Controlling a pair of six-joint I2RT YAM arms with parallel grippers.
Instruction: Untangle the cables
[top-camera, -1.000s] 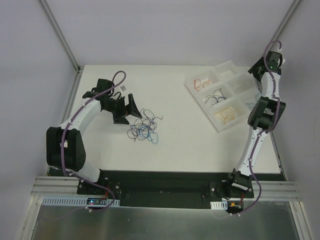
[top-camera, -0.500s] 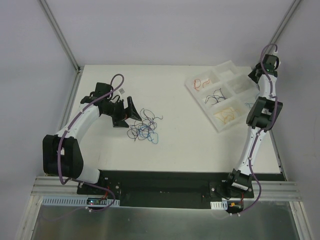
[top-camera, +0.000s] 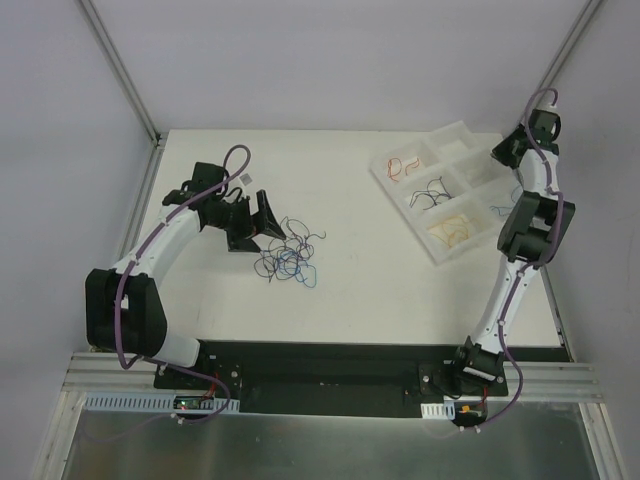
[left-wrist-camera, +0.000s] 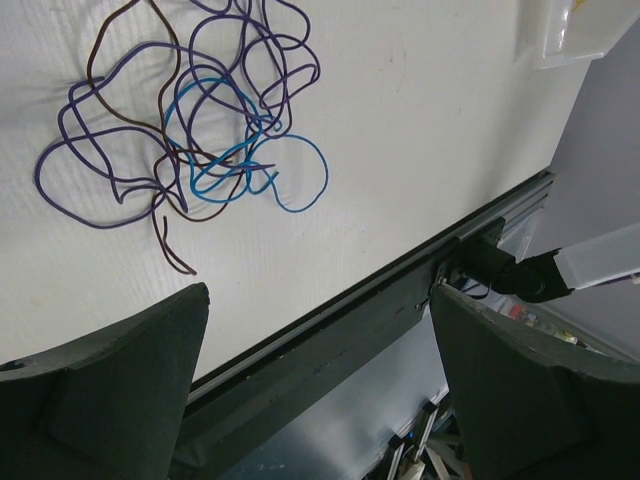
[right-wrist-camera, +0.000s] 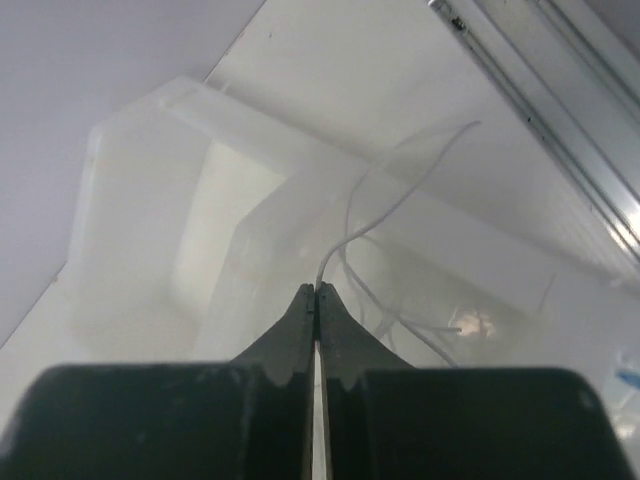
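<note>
The tangle of cables (top-camera: 288, 255) lies left of the table's middle: blue, purple and dark brown wires looped through each other (left-wrist-camera: 190, 130). My left gripper (top-camera: 262, 222) hovers just left of it, open, with nothing between its fingers (left-wrist-camera: 318, 300). My right gripper (top-camera: 505, 150) is at the far right corner over the clear sorting tray (top-camera: 440, 258). Its jaws (right-wrist-camera: 316, 288) are shut on a thin white cable (right-wrist-camera: 385, 205) that rises from the tips and curls over a tray compartment holding more white wires.
The tray's other compartments hold a red cable (top-camera: 405, 165), a black one (top-camera: 430, 195) and an orange-yellow one (top-camera: 452, 230). A metal frame rail (right-wrist-camera: 540, 110) runs along the table's right edge beside the tray. The black base bar (left-wrist-camera: 380, 310) borders the near edge.
My right gripper has gone from open to shut, pinching the white cable, and its wrist shifted slightly over the tray. The left arm settled a little closer to the tangle.
</note>
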